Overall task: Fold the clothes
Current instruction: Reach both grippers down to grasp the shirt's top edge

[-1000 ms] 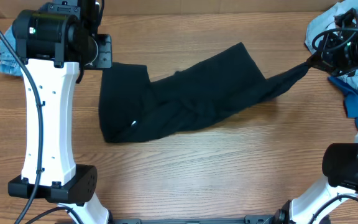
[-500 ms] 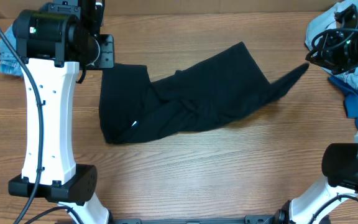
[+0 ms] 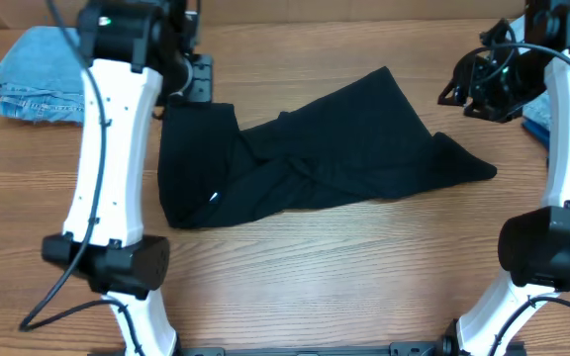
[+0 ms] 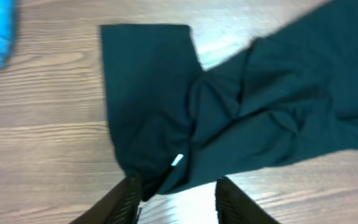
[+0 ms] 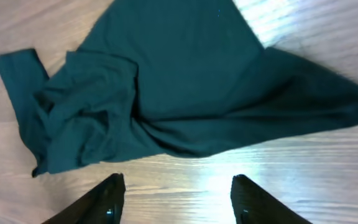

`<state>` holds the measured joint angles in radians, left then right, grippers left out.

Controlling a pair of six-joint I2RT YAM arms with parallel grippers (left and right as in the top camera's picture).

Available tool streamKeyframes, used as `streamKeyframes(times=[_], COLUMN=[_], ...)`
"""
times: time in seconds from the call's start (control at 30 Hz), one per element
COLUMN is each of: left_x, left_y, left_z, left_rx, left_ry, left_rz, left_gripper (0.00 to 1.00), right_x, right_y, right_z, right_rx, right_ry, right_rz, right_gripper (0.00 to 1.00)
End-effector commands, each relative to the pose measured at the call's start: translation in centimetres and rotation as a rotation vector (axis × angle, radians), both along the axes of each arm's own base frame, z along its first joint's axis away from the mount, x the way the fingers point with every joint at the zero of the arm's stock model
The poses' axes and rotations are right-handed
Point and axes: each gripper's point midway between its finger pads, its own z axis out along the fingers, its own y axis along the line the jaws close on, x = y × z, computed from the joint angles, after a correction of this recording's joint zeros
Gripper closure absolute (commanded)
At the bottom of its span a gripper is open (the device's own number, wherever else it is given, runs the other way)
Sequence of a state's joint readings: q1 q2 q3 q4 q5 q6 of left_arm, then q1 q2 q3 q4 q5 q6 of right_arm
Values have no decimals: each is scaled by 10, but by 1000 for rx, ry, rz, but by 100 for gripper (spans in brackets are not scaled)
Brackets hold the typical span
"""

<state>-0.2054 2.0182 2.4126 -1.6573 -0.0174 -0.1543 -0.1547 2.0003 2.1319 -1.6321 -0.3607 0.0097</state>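
Starting at the left hand [image 4: 179,202]: released, jaws spread, nothing pinched between them. Raised above the left end of the black T-shirt [image 4: 229,106] and clear of the cloth. Probably kept high to survey the fabric and pick a fresh pinch point.

Just ahead of the fingers [image 4: 127,199] in the wrist view: the small white tag [image 4: 177,160], on a bunched fold near the shirt's near-left corner.

Over to the right hand [image 5: 179,202]: likewise let go, jaws wide, empty. Lifted off the desk [image 3: 315,277] toward its far-right corner, beyond the shirt's pointed right tail and apart from it. Probably backed off so the tail can settle flat.

Beneath and between both hands: the shirt, sprawled across the middle of the desk, its squared left block toward the left side, a broad slanted panel reaching toward the far edge, wrinkles gathered at the centre. Judged as spread but not yet folded, with smoothing wanted first.

Farther out, at the far-left corner: a folded denim stack [image 3: 38,69], well apart from the shirt.
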Motion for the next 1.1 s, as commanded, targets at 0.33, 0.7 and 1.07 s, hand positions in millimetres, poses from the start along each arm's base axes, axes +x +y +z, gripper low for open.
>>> streamKeyframes(times=[0.33, 0.7, 1.07], left_x=[54, 36, 38], left_y=[-44, -53, -53], left_z=[-113, -115, -115], left_rx=[-45, -105, -107], left_ry=[156, 239, 232], left_rz=[-15, -2, 17], left_gripper=[60, 59, 57], right_x=[48, 111, 97], right_y=[40, 69, 119], right_z=[-76, -129, -214], right_rx=[83, 93, 124], right_ry=[-118, -247, -99], right_rz=[40, 58, 150], right_gripper=[78, 91, 95])
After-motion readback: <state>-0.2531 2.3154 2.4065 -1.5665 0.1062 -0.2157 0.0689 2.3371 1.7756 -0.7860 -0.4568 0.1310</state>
